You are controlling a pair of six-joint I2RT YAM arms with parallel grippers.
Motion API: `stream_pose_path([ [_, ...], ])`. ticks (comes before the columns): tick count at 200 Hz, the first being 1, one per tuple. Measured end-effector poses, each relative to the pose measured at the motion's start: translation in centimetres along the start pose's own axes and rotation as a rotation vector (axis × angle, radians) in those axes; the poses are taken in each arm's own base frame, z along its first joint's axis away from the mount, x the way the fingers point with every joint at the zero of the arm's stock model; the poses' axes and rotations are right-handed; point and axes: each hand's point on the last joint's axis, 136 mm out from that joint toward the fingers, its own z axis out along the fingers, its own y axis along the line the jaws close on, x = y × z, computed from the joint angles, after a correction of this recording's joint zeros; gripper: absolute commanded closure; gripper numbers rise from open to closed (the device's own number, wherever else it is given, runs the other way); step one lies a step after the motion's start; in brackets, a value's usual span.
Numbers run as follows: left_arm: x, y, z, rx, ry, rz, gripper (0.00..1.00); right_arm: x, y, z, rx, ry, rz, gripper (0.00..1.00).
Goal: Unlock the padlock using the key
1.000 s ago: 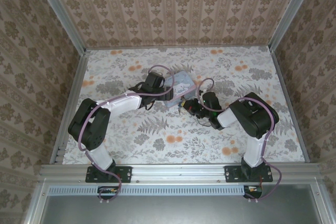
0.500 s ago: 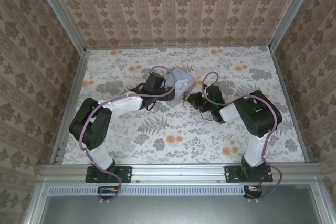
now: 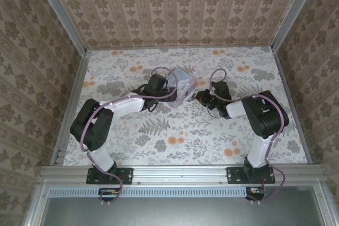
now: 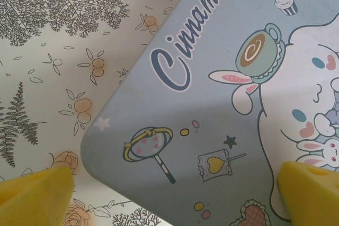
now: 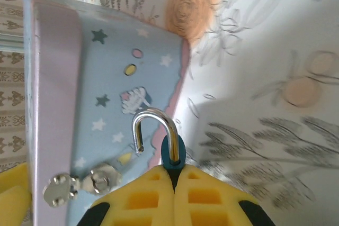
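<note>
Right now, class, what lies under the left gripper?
The pale blue tin, its printed lid up, lies under the open left gripper, on the floral table. The lid hides the tin's inside.

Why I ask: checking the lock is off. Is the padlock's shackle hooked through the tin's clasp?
No, the padlock's open shackle stands clear of the tin's clasp, its teal body pinched in the right gripper.

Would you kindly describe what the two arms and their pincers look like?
Both the left arm and right arm have white links between bulky black joints, with a thin purple cable looping along each. The left pincer and right pincer have yellow pads, the right's showing square recesses and black edging.
</note>
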Motion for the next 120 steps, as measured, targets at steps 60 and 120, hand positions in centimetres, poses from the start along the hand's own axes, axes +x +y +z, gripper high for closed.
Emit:
stream_pose_path([
  [60,0.6,0.3,-1.4,0.04,0.064,-0.017,0.0,0.2,-4.0,-4.6,0.057,-0.05,0.058,0.85],
  [120,-3.5,1.4,-6.1,0.128,-0.022,-0.121,0.0,-2.2,-7.5,-10.7,0.092,-0.184,0.146,0.43],
])
